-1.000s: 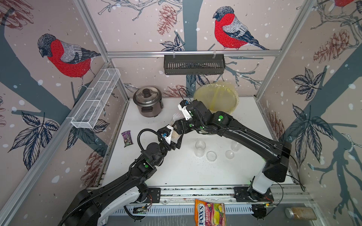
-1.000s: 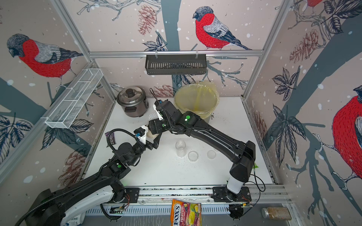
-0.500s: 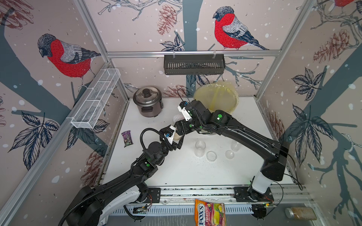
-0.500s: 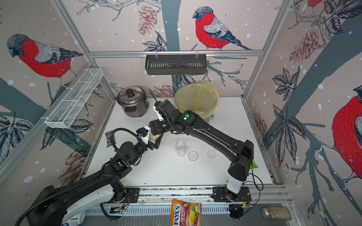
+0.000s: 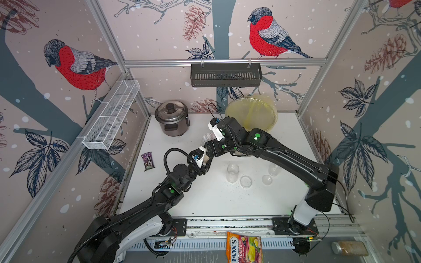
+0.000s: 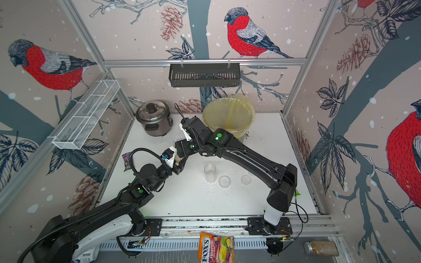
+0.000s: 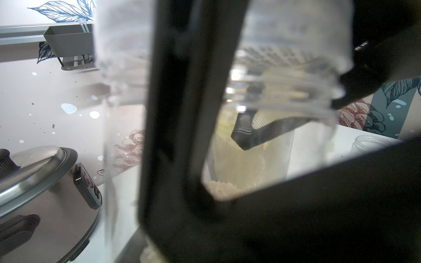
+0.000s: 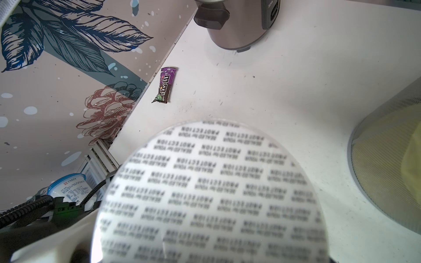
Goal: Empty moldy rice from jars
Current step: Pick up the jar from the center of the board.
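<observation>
Over the desk [image 5: 216, 200], the wide jar [image 5: 206, 159], moldy rice [image 7: 222, 187] at its bottom, is clasped by the left fingers [image 7: 173, 113]. Its white, printed lid [image 8: 209, 193] is held in the wide-spread right fingers [image 7: 376, 75]. Uncapping is called for next, then tipping into the bin [image 5: 264, 109].

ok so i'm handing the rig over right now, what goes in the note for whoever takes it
Left claw: around the wide jar; firm grip not confirmed.
Right claw: spread wide around the white, printed lid, right at the jar's mouth.
Moldy rice: small heap in the bottom of the wide jar.
Done: two narrow jars stand open and look empty, with their clear lids beside them on the table.
Left: get the lid clear, then tip the wide jar into the yellow-bagged bin.
</observation>
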